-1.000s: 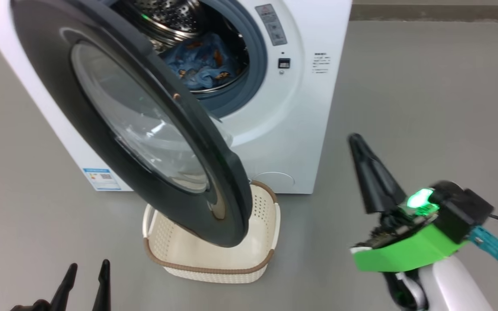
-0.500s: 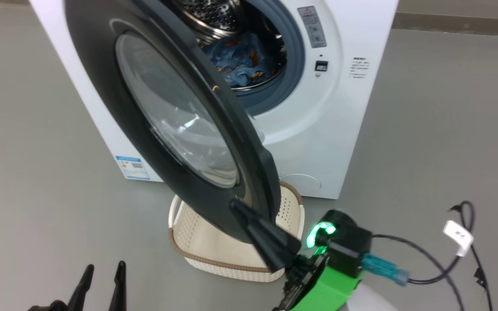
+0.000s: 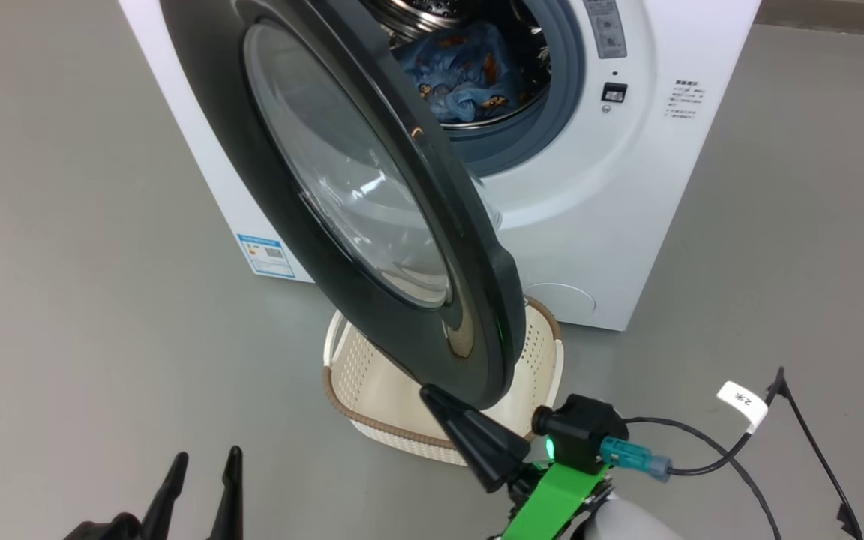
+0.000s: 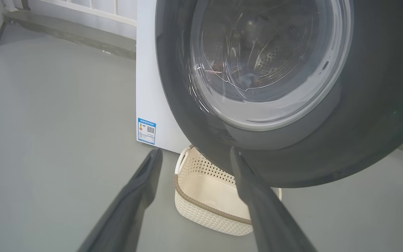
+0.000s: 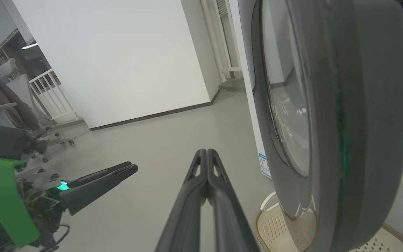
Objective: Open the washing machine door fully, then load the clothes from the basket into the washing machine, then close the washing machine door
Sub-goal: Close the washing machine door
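Observation:
The washing machine stands with its door swung out over the basket. Blue bear-print clothes lie in the steel drum. The part of the basket's inside that shows is bare, also in the left wrist view. My right gripper is shut on nothing, its tip just below and outside the door's lower rim. The right wrist view shows a gap between the right gripper and the door's outer face. My left gripper is open and empty at the lower left, pointing at the door.
Grey floor lies all around the washing machine. A blue label is stuck low on its left side. A black cable with a white tag trails from my right wrist. An office chair and a white railing stand off to the side.
My shut right gripper swung from the right side over to the door's lower rim. The head camera shifted, so the whole scene sits further right. The left gripper stays open.

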Available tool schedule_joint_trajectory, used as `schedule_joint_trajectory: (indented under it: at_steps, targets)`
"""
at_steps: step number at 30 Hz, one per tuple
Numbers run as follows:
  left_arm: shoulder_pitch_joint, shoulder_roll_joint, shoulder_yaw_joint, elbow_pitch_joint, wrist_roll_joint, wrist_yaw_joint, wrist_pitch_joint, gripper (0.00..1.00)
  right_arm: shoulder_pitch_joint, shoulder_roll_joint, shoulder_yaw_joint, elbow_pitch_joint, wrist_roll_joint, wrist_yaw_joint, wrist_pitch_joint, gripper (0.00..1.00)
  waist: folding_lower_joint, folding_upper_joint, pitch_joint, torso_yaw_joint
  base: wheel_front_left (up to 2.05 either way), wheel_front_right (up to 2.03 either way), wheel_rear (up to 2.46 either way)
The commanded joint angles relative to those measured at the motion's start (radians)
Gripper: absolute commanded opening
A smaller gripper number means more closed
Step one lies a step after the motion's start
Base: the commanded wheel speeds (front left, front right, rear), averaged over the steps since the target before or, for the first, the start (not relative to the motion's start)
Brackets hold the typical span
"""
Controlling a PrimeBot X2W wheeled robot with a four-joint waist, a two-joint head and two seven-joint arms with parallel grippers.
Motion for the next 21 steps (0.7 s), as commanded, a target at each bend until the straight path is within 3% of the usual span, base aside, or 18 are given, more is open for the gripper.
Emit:
schedule_joint_trajectory:
  at_steps: [1, 21]
  targets:
    - [-0.043, 0.005, 0.031, -0.017, -0.005, -0.002, -0.010, 1.00, -0.029, 0.014, 0.000, -0.010, 0.012, 0.006, -0.005, 0.00, 0.0000, 0.0000, 0.005, 0.006, 0.00, 0.00, 0.00]
    - [-0.095, -0.016, 0.013, -0.020, -0.012, -0.002, -0.010, 1.00, -0.108, 0.001, -0.234, 0.060, -0.053, 0.006, -0.005, 0.00, 0.0000, 0.0000, 0.072, 0.025, 0.00, 0.00, 0.00]
